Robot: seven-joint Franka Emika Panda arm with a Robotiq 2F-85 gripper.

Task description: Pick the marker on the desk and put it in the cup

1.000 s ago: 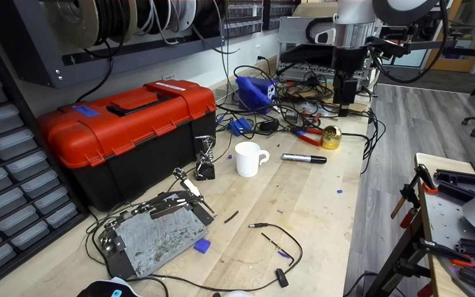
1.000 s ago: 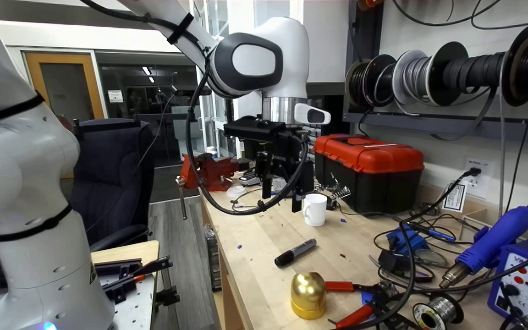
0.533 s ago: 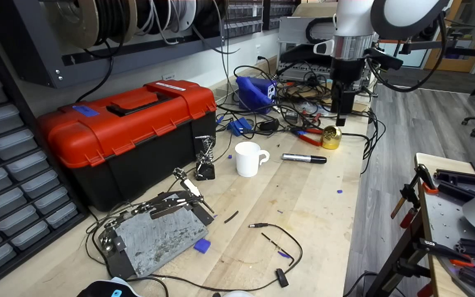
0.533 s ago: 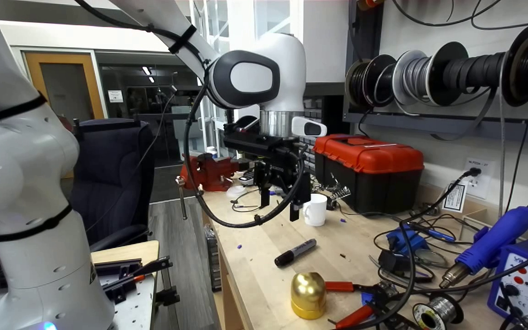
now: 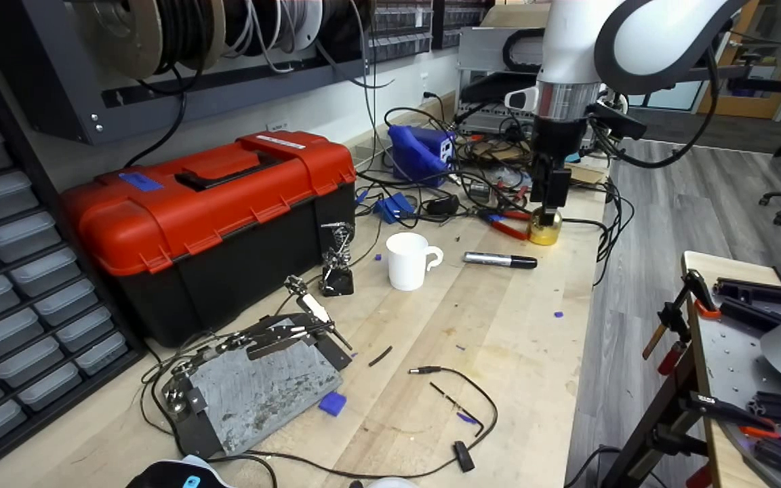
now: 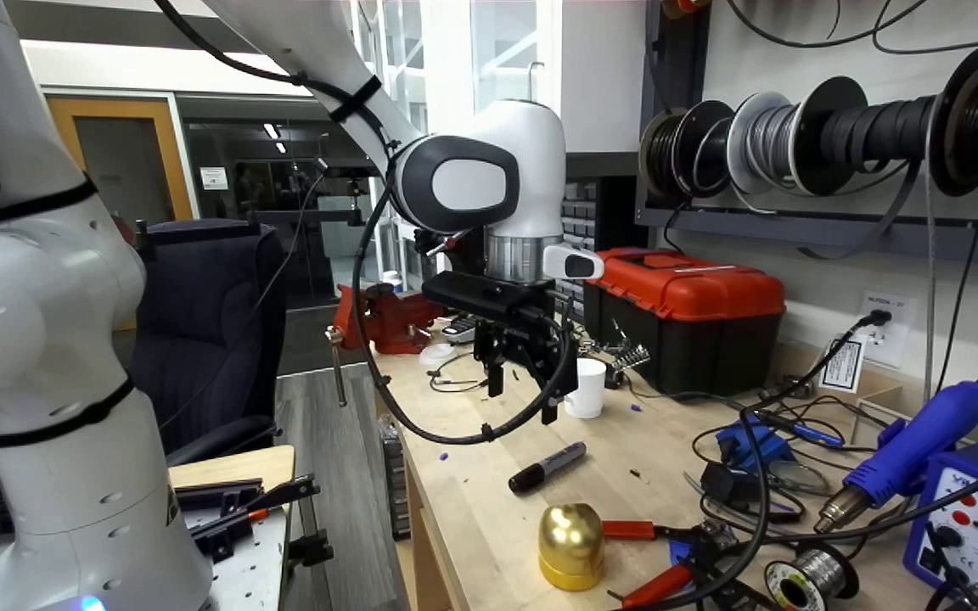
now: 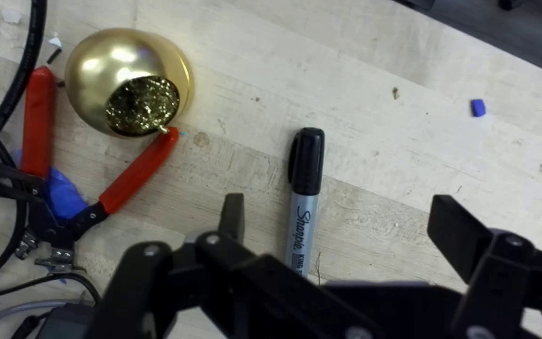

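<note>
Pincer point(image 7: 339, 216) spread wide, holding nothing; marker point(image 7: 306, 202) lies on the tabletop point(image 5: 533, 352), pick-up and drop into cup point(image 5: 407, 262) both ahead

In an exterior view, the marker point(image 5: 500, 260) lies on the desk point(image 5: 533, 366) right of the cup point(image 5: 406, 263), the toolbox point(image 5: 228, 237) stands left of the cup, and the tip cleaner point(image 5: 544, 234) sits behind the marker, beside the pliers point(image 5: 509, 231) and perhaps touching them.
</note>
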